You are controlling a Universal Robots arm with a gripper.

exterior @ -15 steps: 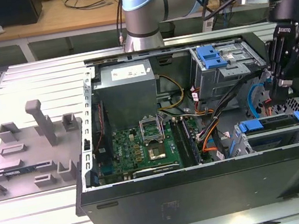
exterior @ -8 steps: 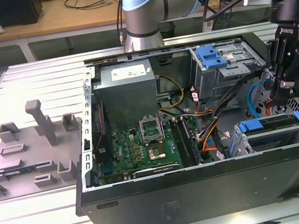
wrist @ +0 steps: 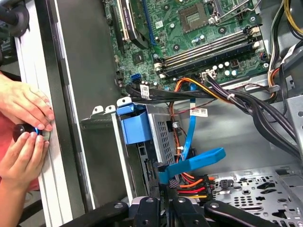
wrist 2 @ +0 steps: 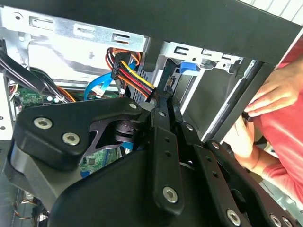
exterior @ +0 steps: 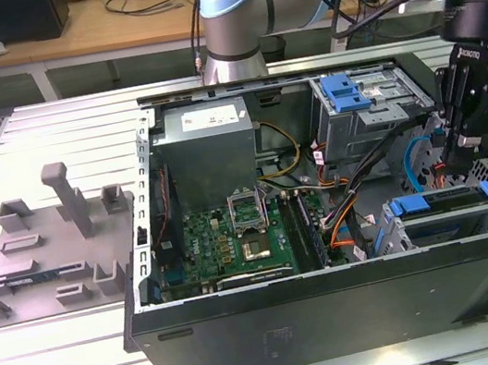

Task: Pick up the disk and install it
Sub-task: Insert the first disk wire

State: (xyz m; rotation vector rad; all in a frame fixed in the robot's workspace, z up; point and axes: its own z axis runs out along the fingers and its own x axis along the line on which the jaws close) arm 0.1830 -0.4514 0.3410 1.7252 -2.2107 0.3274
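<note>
The disk [exterior: 441, 200] lies in its bright blue carrier inside the metal cage at the case's near corner, on the exterior view's right. In the first wrist view the carrier's blue end [wrist: 136, 126] shows in the cage's slot. My gripper [exterior: 456, 147] hangs just above the cage's far end. Its black fingers are nearly closed, most likely on something thin. In both wrist views the gripper [wrist 2: 163, 98] [wrist: 166, 190] points at the cable plugs behind the cage. A blue data cable [wrist: 199, 160] and a coloured power plug [wrist 2: 129, 72] sit right at the tips.
The open computer case [exterior: 341, 311] holds a motherboard [exterior: 235, 240], a power supply [exterior: 210, 146] and an upper drive cage with a blue latch piece [exterior: 345, 91]. A person's hands [wrist: 23, 118] [wrist 2: 270, 94] hold a small dark object at the table's edge. A grey fixture [exterior: 53, 247] lies on the exterior view's left.
</note>
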